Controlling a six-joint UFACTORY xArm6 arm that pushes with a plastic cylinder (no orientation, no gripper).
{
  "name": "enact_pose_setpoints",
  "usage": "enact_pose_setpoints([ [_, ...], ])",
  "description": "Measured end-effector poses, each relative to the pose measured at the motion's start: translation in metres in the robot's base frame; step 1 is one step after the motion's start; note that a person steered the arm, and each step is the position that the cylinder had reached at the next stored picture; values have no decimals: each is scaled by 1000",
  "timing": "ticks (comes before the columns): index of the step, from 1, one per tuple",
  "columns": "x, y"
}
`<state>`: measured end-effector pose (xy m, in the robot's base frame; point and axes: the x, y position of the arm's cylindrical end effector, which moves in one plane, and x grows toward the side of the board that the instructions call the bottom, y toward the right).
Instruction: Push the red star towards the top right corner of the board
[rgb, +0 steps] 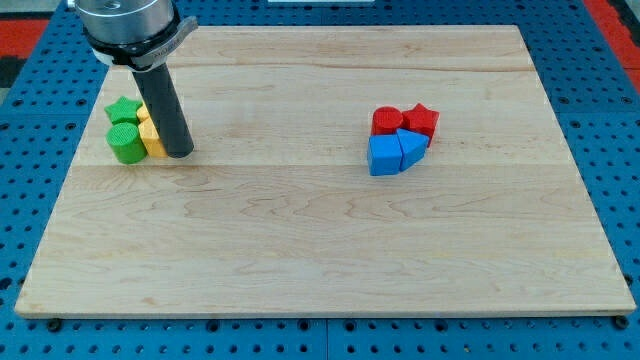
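Yellow blocks (150, 134) — shapes unclear — partly hidden behind the rod (168, 110).

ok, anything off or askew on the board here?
Nothing stands out. Blocks sit flat in two tight clusters: green star, green cylinder and yellow blocks at the view's left, with my tip beside them; red star, red cylinder and two blue blocks right of centre.

My arm ends in a round silver-grey metal flange with a darker ring beneath it. From it runs a straight, smooth, dark grey rod, uniform in thickness down to my tip (179, 153).
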<state>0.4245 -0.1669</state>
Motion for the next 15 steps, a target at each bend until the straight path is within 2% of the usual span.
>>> enact_pose_setpoints([
  [1, 6, 17],
  [2, 44, 55],
  [3, 81, 105],
  [4, 86, 161],
  [6, 47, 258],
  [8, -9, 324],
  [10, -22, 315],
  [12, -20, 252],
  [14, -64, 246],
  [15, -42, 244],
])
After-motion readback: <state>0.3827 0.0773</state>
